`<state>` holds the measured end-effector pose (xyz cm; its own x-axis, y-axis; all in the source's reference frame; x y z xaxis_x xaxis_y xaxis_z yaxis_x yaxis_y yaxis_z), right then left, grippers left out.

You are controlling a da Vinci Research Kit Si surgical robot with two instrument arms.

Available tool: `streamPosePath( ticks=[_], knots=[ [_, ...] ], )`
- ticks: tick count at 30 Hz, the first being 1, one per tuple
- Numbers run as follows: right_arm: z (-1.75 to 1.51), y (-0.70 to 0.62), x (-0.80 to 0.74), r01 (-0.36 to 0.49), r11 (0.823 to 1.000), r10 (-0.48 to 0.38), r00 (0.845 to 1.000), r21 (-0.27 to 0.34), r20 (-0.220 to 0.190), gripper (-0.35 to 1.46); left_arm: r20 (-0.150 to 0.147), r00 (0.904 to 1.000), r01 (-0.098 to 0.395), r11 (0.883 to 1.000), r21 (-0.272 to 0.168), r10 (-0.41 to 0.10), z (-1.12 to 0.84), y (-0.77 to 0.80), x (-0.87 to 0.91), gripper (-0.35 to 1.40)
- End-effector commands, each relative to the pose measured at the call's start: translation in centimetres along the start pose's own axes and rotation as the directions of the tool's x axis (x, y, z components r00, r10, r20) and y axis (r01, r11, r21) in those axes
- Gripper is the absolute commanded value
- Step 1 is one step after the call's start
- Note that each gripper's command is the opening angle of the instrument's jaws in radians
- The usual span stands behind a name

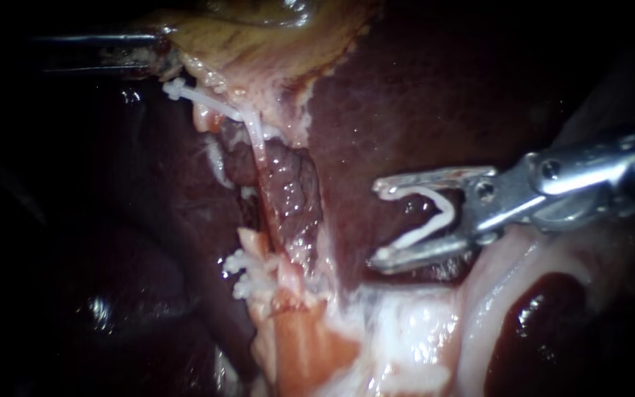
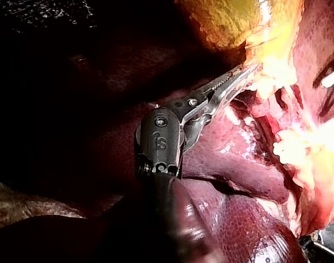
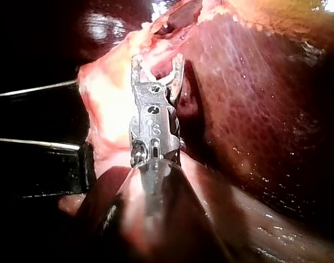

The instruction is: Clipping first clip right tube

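With the left instrument [image 1: 156,55] gripping the gallbladder [image 1: 259,37], the right instrument [image 1: 378,222], jaws spread holding a white clip [image 1: 446,209], is approaching, near the untouched right tube [image 1: 323,220], which it should straddle next.

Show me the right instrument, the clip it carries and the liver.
right instrument [image 1: 378,222], endoscope view, midway between its two tips.
clip [image 1: 447,212], endoscope view, on its white bend.
liver [image 1: 420,88], endoscope view, on its bare surface.

Centre brightly lit, edges falling to black, wet glare on pale tissue [image 1: 413,331], liver [image 1: 420,95] dim and shadowed
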<state>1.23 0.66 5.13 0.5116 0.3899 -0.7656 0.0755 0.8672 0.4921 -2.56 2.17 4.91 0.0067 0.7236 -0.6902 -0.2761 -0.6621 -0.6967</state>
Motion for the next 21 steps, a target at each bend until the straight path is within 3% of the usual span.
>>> streamPosePath(
  ticks=[1, 12, 15, 21],
  knots=[
    [0.08, 0.0, 0.0, -0.011, 1.0, 0.011, 1.0, 0.005, -0.002, 0.49, 0.0, 1.0, -0.001, 1.0, 0.0, 0.001, 0.0, 0.0, 0.0, -0.35],
    [0.8, 0.01, 0.0, -0.061, 0.996, 0.063, 0.997, 0.062, -0.036, 0.49, 0.0, 1.0, 0.0, 1.0, 0.001, 0.0, 0.01, 0.01, 0.0, -0.35],
    [0.93, 0.02, 0.02, -0.068, 0.992, 0.078, 0.993, 0.11, -0.084, 0.5, 0.0, 1.0, 0.0, 1.0, 0.001, 0.0, 0.02, 0.01, 0.0, -0.35],
    [1.01, -0.01, 0.08, -0.094, 0.96, 0.135, 0.981, 0.264, -0.142, 0.49, 0.0, 1.0, 0.0, 1.0, 0.002, 0.0, 0.03, 0.01, 0.0, -0.35]
  ],
)
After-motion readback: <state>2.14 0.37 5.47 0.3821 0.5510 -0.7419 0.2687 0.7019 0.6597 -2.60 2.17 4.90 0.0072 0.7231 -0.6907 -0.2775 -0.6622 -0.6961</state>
